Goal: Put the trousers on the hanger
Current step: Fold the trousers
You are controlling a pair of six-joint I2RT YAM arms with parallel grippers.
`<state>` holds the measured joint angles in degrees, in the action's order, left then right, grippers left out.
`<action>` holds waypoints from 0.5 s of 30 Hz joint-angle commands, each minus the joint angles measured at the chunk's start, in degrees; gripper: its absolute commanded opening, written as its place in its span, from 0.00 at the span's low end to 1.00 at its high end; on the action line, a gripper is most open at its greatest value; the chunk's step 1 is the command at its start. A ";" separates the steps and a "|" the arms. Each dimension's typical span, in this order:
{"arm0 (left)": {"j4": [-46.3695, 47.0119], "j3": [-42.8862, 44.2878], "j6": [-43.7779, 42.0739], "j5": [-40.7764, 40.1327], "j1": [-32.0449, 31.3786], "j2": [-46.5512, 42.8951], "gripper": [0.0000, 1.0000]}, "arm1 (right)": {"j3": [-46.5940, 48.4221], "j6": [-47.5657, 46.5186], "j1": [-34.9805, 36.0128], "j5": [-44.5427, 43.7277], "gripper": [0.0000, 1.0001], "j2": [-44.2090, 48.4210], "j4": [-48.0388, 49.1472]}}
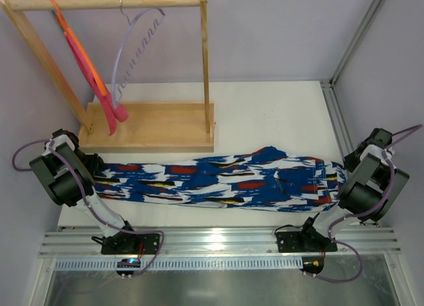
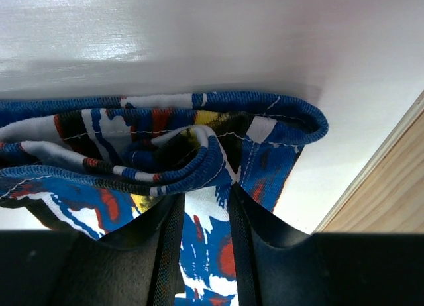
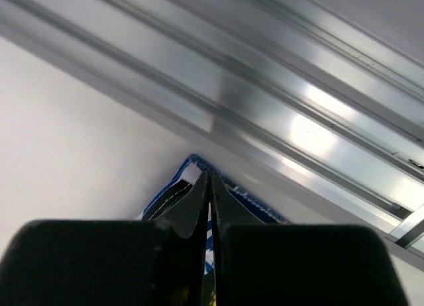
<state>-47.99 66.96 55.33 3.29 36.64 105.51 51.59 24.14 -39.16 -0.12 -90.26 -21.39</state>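
Left gripper point(image 2: 202, 210) is part open at one end of the trousers point(image 1: 218, 180); right gripper point(image 3: 210, 187) is shut and empty above the other, and they lie straight for the hanger point(image 1: 140, 49).

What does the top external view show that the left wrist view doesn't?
Only the top external view: the full length of the trousers stretched across the table, plus the lavender hanger and orange hanger hanging on the wooden rack. Only the left wrist view: the folded, stitched edge of the cloth at the parted fingertips of the left claw. Both: the printed trousers, the white table and part of the rack's wooden base.
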 commanded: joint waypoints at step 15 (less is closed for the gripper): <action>8.26 -2.45 -1.89 -11.20 2.56 6.90 0.33 | 10.90 8.19 7.34 -11.56 0.38 2.35 -18.41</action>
<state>-49.34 68.12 55.57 3.27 36.82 106.61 59.05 27.99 -33.61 -8.03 -93.01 -31.75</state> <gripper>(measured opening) 0.331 0.356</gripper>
